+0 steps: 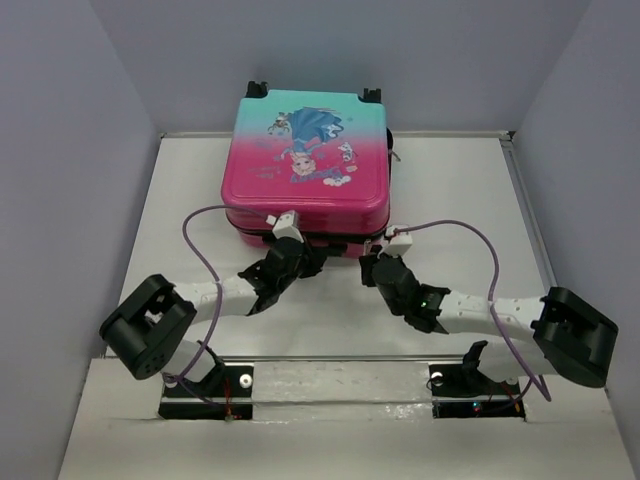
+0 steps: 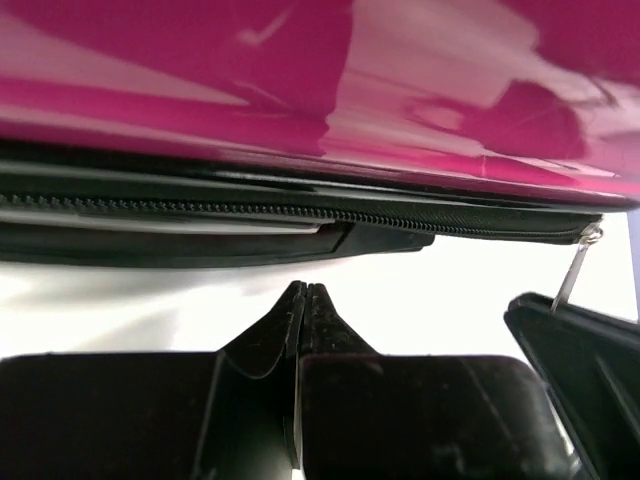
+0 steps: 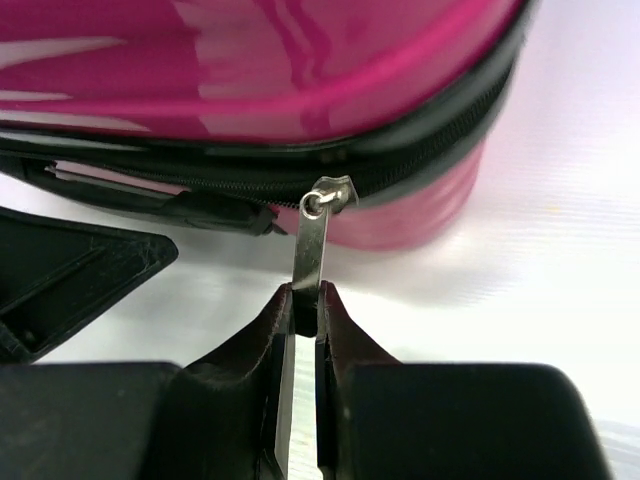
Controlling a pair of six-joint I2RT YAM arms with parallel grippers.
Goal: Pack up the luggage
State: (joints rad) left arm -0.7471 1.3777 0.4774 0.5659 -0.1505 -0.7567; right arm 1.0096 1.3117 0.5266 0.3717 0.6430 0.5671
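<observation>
Pink-to-teal hard-shell luggage (image 1: 305, 160), qty 1, closed, lying flat at far centre of white desk (image 1: 450, 200). Lid: cartoon print (image 1: 308, 145); any lettering too small to read. Black zipper (image 2: 300, 210) round seam. Left arm: stretched low to near edge, left end effector (image 2: 305, 292) pinched fully together, holding nothing, just short of zipper. Right arm: likewise low, right end effector (image 3: 305, 300) clamped on metal zipper pull (image 3: 312, 240) at near-right corner.
</observation>
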